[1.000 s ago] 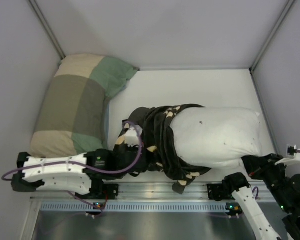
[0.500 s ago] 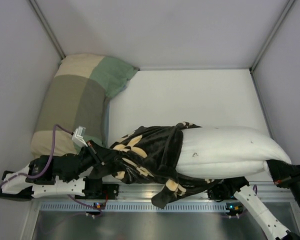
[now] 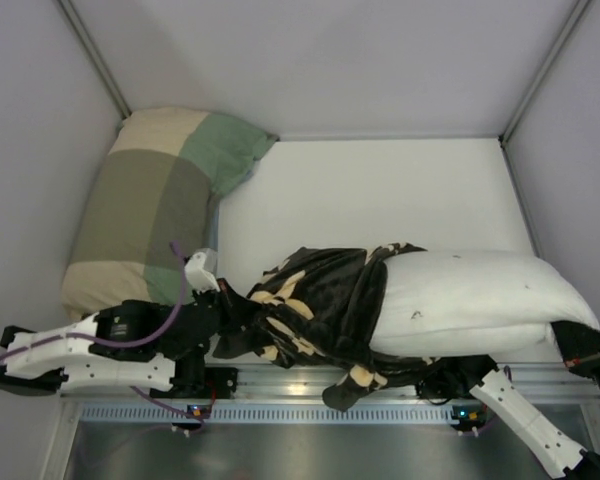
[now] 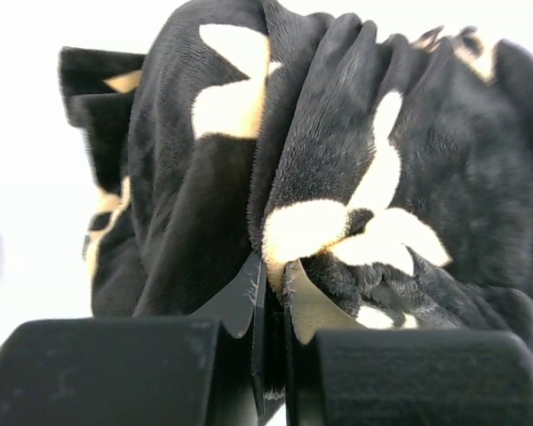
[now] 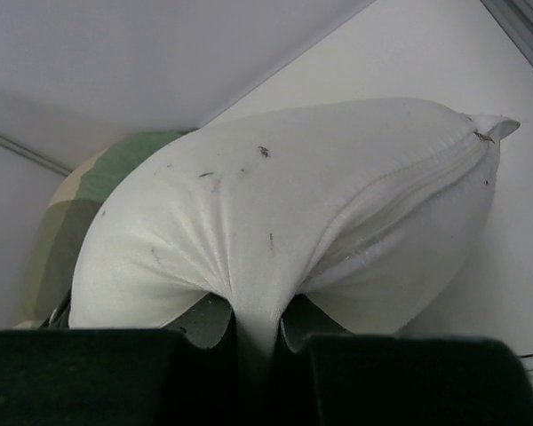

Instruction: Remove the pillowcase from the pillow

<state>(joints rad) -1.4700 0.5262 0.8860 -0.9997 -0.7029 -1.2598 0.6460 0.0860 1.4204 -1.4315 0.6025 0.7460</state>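
Note:
The black pillowcase with tan flower motifs is bunched over the left end of the white pillow, which is held up, stretched above the near edge of the table. My left gripper is shut on a fold of the pillowcase at its left end; the pinch shows in the left wrist view. My right gripper is shut on the pillow's right end, and the white fabric is pulled taut between its jaws.
A green, beige and olive patchwork pillow lies at the back left against the wall and also shows in the right wrist view. Grey walls close in the white table on three sides. A metal rail runs along the near edge.
The left gripper has pulled the pillowcase leftward and the right gripper the pillow rightward, stretching both along the near edge. More white pillow shows now than a second ago.

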